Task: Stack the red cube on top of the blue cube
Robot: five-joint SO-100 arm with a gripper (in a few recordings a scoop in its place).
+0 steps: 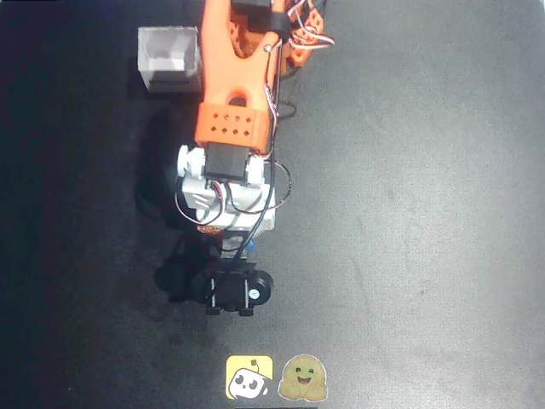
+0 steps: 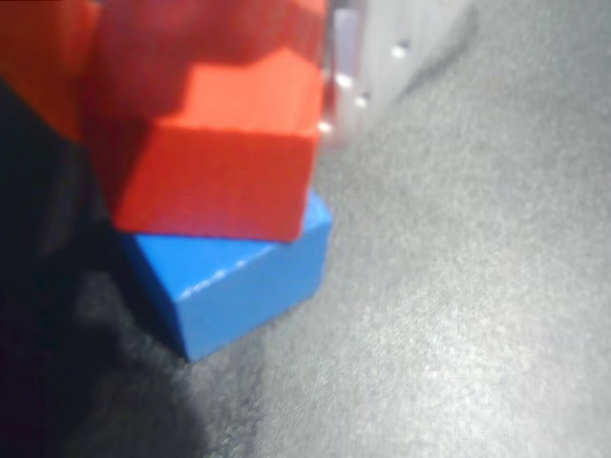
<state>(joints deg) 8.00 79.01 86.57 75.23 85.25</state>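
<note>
In the wrist view the red cube (image 2: 224,157) rests on top of the blue cube (image 2: 243,277), shifted a little to the left and turned slightly against it. My gripper (image 2: 200,48) is shut on the red cube. The orange finger (image 2: 43,57) presses its left side and the pale finger (image 2: 368,52) sits against its right edge. The blue cube stands flat on the dark table. From overhead, the gripper (image 1: 226,239) sits under the white wrist block, near the middle of the table.
A white open box (image 1: 168,58) stands at the back left beside the orange arm (image 1: 234,77). Two stickers (image 1: 277,377) lie at the front edge. The dark table (image 1: 409,213) stretches wide to the right.
</note>
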